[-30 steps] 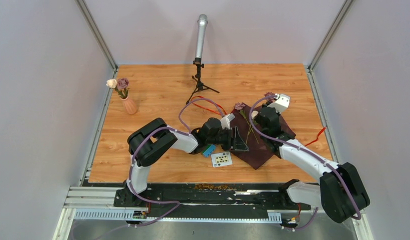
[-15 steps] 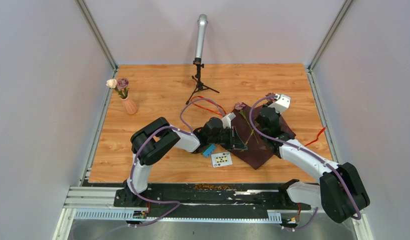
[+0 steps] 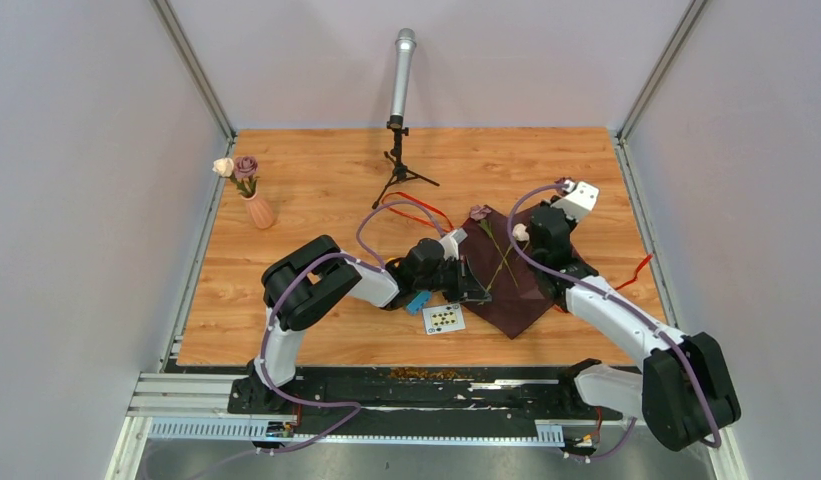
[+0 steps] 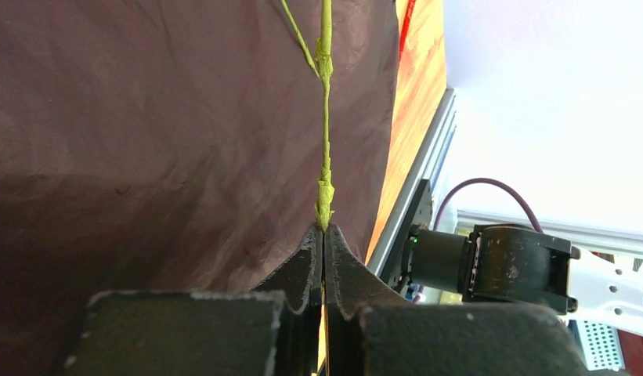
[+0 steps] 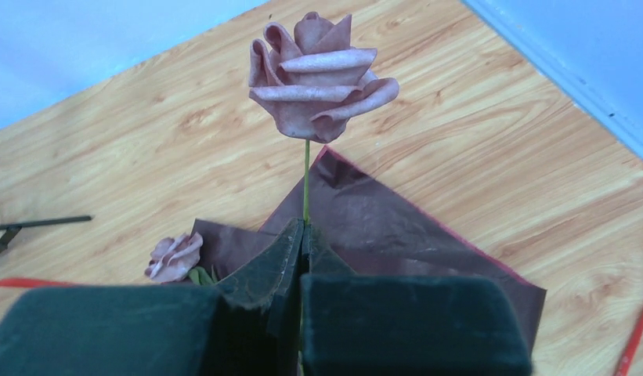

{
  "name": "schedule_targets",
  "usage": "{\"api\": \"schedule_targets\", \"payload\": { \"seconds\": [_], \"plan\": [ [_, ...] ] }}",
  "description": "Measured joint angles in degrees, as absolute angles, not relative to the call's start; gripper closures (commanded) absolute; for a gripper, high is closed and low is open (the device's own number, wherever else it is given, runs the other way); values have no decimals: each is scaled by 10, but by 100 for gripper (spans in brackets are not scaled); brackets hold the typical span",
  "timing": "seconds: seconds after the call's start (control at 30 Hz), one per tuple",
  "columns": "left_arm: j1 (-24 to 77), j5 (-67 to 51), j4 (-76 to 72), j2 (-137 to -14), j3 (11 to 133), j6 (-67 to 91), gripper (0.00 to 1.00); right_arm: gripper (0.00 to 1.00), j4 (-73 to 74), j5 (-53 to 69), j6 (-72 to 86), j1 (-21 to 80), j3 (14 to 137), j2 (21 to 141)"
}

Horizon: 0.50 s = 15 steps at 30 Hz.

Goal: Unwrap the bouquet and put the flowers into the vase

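Left wrist: left hand (image 4: pixel 324 235) pinches stem (image 4: pixel 326 149); right hand (image 5: pixel 304 233), rose (image 5: pixel 322 78).

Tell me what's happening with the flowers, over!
Left claw shut on green stem atop maroon wrap. Right claw grips purple rose by stem. Microphone on tripod near route to vase.

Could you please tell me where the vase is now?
In the top view, the vase stands near the left edge of the table, toward the far side, left of the microphone tripod.

Bright, even diffuse light, faint soft shadows on the bench (image 3: pixel 316 180), overhead view sharp, wrist-view fingers (image 4: pixel 298 270) close and blurred, wall (image 4: pixel 553 94) beyond the bench washed out pale
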<state>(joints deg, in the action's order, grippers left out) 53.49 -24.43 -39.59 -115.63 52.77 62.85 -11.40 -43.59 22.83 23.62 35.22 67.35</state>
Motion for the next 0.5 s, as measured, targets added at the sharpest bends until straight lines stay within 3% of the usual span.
{"api": "schedule_targets", "payload": {
  "seconds": [0.03, 0.07, 0.17, 0.23, 0.37, 0.5],
  "plan": [
    [535, -243, -396, -1156, 528, 629, 99, 100, -114, -436, 225, 231, 353, 669],
    [535, -242, -396, -1156, 528, 629, 90, 100, -114, -436, 222, 226, 354, 663],
    [535, -240, -397, -1156, 528, 630, 45, 100, -110, -425, 204, 215, 359, 639],
    [535, -239, -397, -1156, 528, 629, 29, 100, -102, -408, 187, 210, 367, 620],
    [535, -237, -386, -1153, 529, 612, 11, 100, -79, -356, 157, 209, 375, 574],
    [531, -235, -358, -1120, 529, 578, 6, 100, -38, -281, 136, 209, 376, 519]
  ]
}}
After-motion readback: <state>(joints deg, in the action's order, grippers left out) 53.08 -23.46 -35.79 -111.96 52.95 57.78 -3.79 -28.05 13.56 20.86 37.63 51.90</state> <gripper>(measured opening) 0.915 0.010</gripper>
